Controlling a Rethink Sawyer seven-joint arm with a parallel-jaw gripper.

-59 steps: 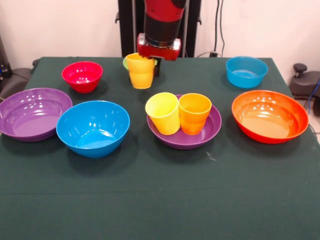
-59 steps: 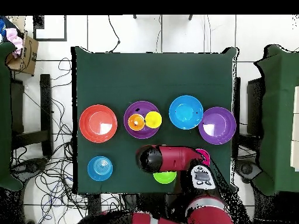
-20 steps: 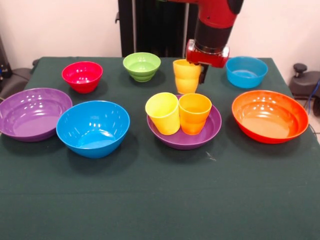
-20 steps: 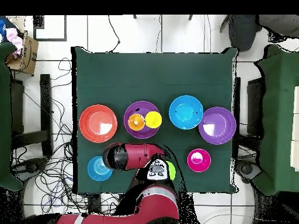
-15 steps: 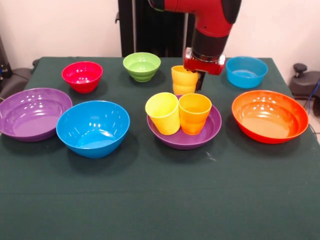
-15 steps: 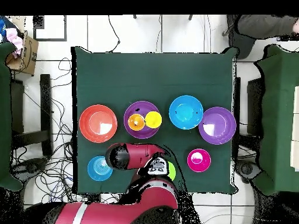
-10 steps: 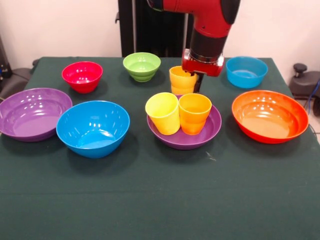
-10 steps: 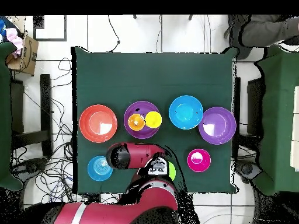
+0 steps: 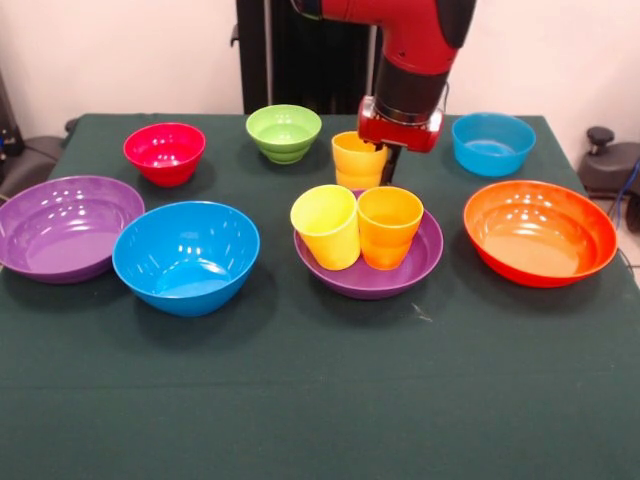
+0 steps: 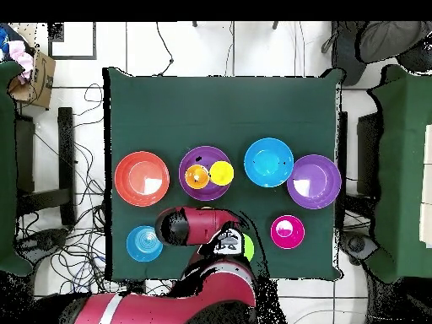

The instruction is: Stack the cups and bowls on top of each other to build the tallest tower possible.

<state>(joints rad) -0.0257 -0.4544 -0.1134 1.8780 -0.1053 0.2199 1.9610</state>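
- The gripper (image 9: 378,160) pinches the rim of a yellow-orange cup (image 9: 357,161), upright, just behind the purple bowl (image 9: 425,255).
- That bowl holds a yellow cup (image 9: 326,226) and an orange cup (image 9: 389,227), side by side, glossy and tapered.
- Overhead, the arm (image 10: 198,228) hides the held cup and part of the green bowl (image 10: 247,248).

No text, label, brand, number or sign can be read anywhere in either view.
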